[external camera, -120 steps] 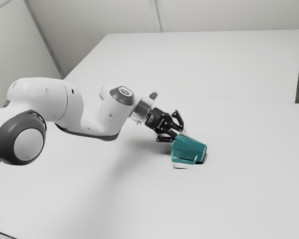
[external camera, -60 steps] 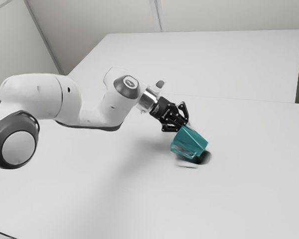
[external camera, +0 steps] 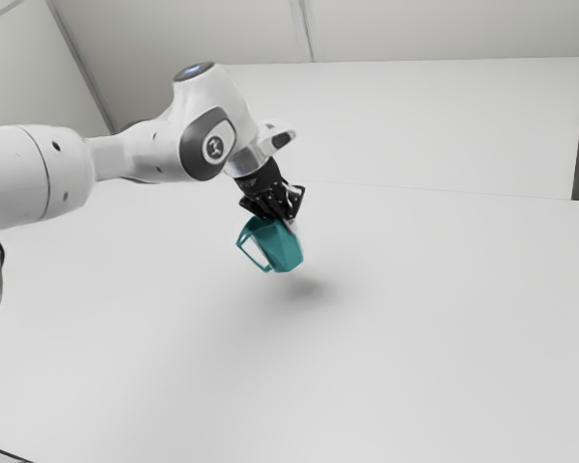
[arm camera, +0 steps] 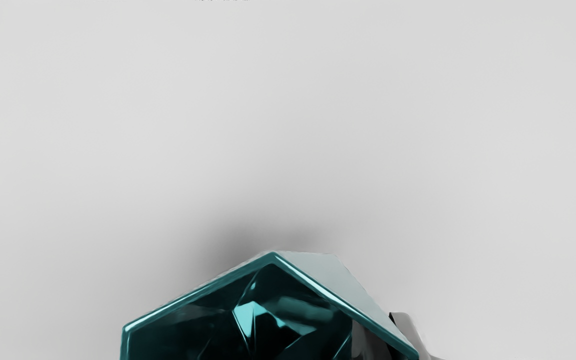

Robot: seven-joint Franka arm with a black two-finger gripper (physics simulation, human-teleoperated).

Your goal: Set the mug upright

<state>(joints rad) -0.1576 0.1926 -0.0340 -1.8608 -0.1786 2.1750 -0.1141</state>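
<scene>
The teal mug (external camera: 279, 244) hangs above the table in the exterior view, its body somewhat tilted and its handle toward the exterior view's left. Directly above it, my gripper (external camera: 282, 218) is shut on the mug's wall near the rim. In the wrist view the angular rim of the mug (arm camera: 198, 296) faces the camera, with its dark inside visible. Part of my gripper (arm camera: 390, 337) shows at the wall there, one finger inside the mug and one outside.
The white table (external camera: 415, 347) lies below the mug, with a soft shadow under it. A pale panel (external camera: 415, 125) stands behind the table.
My gripper has lifted the mug off the table and carried it toward the exterior view's left. The mug has turned from lying steeply tilted to nearer upright, its handle now toward that view's left.
</scene>
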